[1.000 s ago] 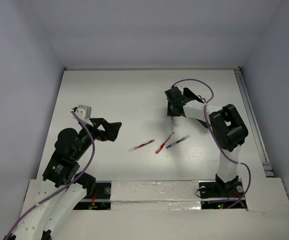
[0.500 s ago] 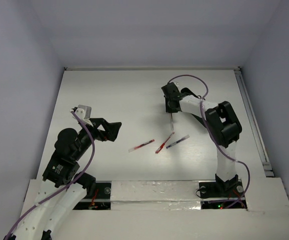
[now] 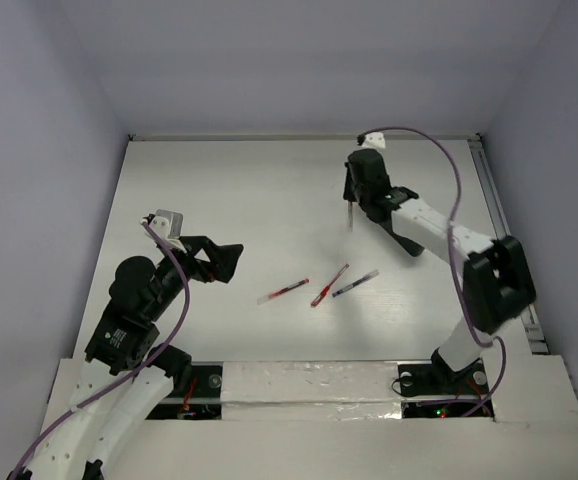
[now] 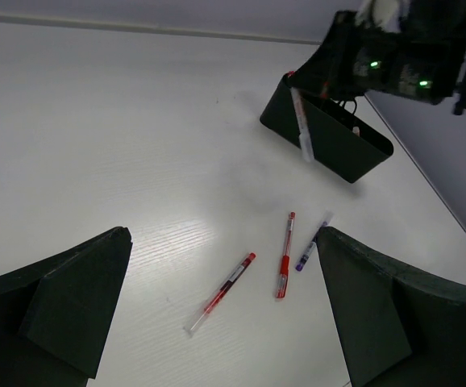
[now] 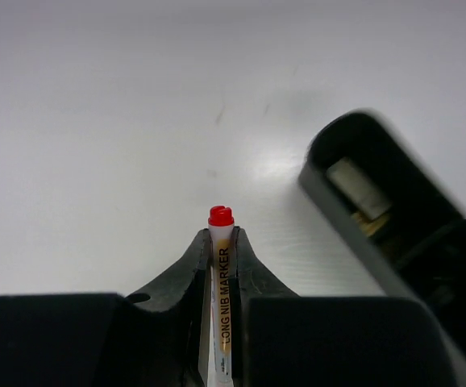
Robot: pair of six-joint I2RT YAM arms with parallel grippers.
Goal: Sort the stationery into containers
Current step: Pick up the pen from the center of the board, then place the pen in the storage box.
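My right gripper [image 3: 353, 205] [image 5: 222, 242] is shut on a white marker with a red cap [image 5: 221, 216], held just left of the long black tray [image 5: 394, 218]. A beige block [image 5: 358, 187] lies inside the tray. In the left wrist view the marker [image 4: 301, 125] hangs in front of the tray [image 4: 330, 145]. In the top view the right arm hides most of the tray. Two red pens [image 3: 283, 291] [image 3: 329, 285] and a blue-purple pen [image 3: 355, 283] lie mid-table. My left gripper [image 3: 224, 262] [image 4: 225, 310] is open and empty, left of them. The scissors are in the tray.
The pens also show in the left wrist view: two red pens [image 4: 221, 293] [image 4: 285, 254] and the purple pen [image 4: 312, 242]. A rail [image 3: 504, 240] runs along the table's right edge. White walls stand close to the far and side edges.
My right arm has stretched out and its elbow has swung right. The gripper has carried the marker a little up the table to the tray. The left arm has not moved.
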